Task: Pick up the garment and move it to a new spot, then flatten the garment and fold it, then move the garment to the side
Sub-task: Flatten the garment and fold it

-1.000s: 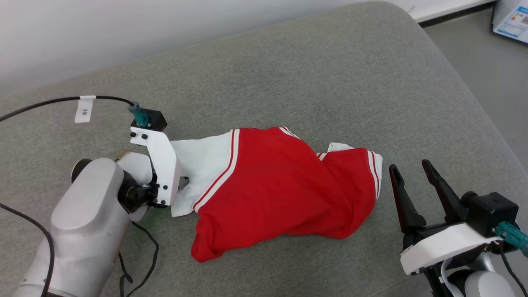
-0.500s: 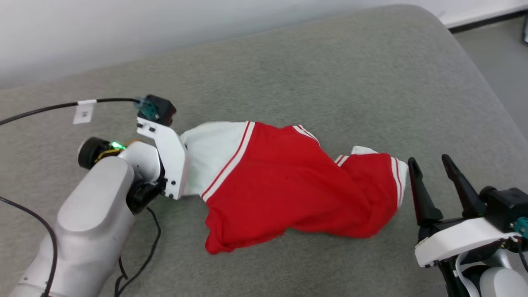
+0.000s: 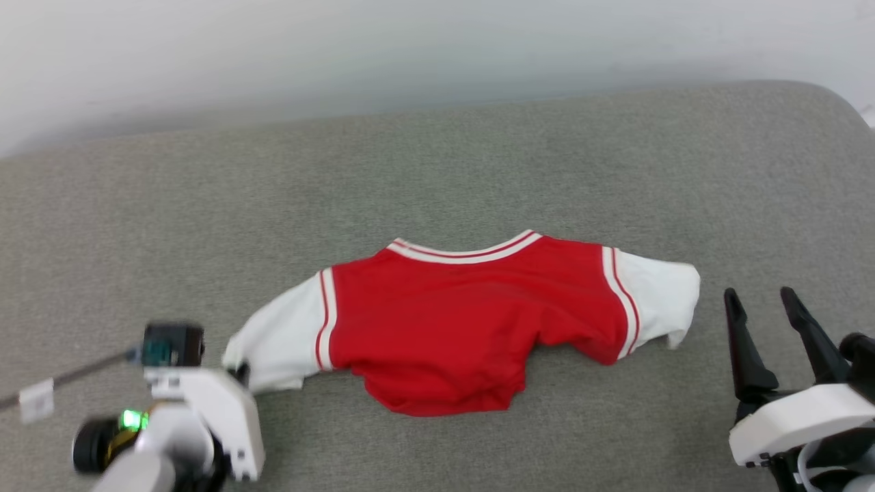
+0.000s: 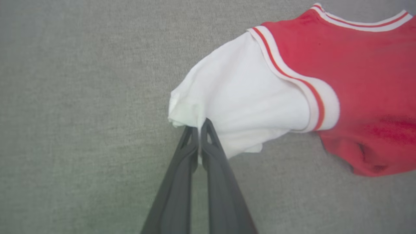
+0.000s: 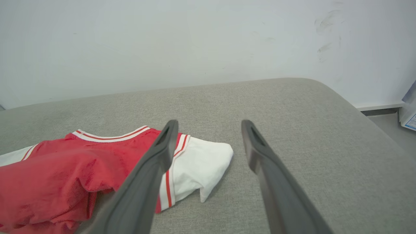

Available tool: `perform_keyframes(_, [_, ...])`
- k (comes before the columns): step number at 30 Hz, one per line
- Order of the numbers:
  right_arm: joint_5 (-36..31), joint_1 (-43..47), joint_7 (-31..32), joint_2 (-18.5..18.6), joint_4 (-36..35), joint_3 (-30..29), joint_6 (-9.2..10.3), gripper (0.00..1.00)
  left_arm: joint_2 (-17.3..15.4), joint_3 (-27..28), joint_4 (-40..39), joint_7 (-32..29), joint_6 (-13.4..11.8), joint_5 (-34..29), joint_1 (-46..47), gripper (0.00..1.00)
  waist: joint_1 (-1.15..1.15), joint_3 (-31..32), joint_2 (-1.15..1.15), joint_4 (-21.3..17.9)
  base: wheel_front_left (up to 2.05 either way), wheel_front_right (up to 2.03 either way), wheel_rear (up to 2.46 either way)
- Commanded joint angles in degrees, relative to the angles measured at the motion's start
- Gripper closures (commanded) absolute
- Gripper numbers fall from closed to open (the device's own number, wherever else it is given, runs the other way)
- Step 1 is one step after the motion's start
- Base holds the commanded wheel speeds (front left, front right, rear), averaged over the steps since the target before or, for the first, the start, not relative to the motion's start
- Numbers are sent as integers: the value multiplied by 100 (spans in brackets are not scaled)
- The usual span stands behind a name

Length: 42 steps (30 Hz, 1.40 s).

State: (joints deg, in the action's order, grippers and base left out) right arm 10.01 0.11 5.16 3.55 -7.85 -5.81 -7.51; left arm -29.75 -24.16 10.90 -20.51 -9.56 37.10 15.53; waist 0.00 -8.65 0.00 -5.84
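Observation:
The garment (image 3: 465, 321) lies across the grey cushion, red body in the middle, a white sleeve out to each side, striped collar toward the wall. My left gripper (image 3: 239, 371) sits at the lower left, at the tip of the left sleeve. In the left wrist view the two dark fingers (image 4: 208, 143) are pressed together on the edge of that white sleeve (image 4: 253, 97). My right gripper (image 3: 757, 301) stands open just right of the other sleeve, apart from it. The right wrist view has its fingers (image 5: 162, 146) spread wide, with the garment (image 5: 65, 169) to their left.
A grey upholstered cushion (image 3: 437, 178) bears everything, and a white wall runs behind it. Its rounded right edge (image 5: 364, 110) drops to the floor, where a box (image 5: 410, 110) stands. A black cable with a white tag (image 3: 37, 400) trails from my left wrist.
My left gripper has shut on the left sleeve and drawn it leftward. The bunched garment now lies stretched out with both sleeves showing. The head camera has also shifted.

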Motion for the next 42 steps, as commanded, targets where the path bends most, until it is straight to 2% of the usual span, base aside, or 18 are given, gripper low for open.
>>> perform_keyframes(1, [-21,77,45,-11,-36,-55,4,0,35,107,-201,78,-184,106,-392,100,0,96,0,128,0,0,0])
perform_keyframes(4, [5,191,121,-35,-69,-173,4,0,94,294,-658,202,-571,332,-1259,100,0,150,0,219,0,0,0])
perform_keyframes(8, [31,257,230,-52,-79,-279,4,0,272,284,-1002,332,-775,452,-1830,100,0,215,0,295,0,0,0])
perform_keyframes(9, [34,254,243,-53,-82,-291,4,0,320,275,-1020,381,-804,450,-1892,77,0,232,0,301,0,0,0])
perform_keyframes(10, [38,249,284,-54,-83,-306,4,0,364,263,-1021,457,-837,407,-1915,0,0,265,0,309,0,0,0])
perform_keyframes(15, [42,300,434,-58,-101,-363,4,0,458,241,-1148,1084,-963,-33,-1628,0,0,453,0,343,0,0,0])
perform_keyframes(20, [74,376,639,-61,-88,-393,4,0,480,142,-1347,1901,-887,-574,-1341,0,0,682,0,382,0,0,0])
perform_keyframes(28, [349,405,1095,-56,30,-390,4,0,675,156,-1344,3120,-738,-928,-1092,0,0,860,0,471,0,0,0])
perform_keyframes(32, [661,124,1620,120,429,-646,4,0,809,153,-1420,3349,-793,-1036,-1022,0,0,779,0,679,0,0,0])
perform_keyframes(35, [929,-232,2169,396,953,-836,3,0,894,132,-1444,3412,-797,-1075,-965,0,0,614,0,930,0,0,0])
perform_keyframes(38, [1167,-707,2762,735,1501,-1015,4,0,1015,79,-1452,3465,-748,-1129,-835,0,0,382,0,1226,0,0,0])
perform_keyframes(42, [1388,-1335,3596,980,2044,-1143,4,0,1196,23,-1391,3528,-655,-1181,-639,0,0,83,0,1563,0,0,0])
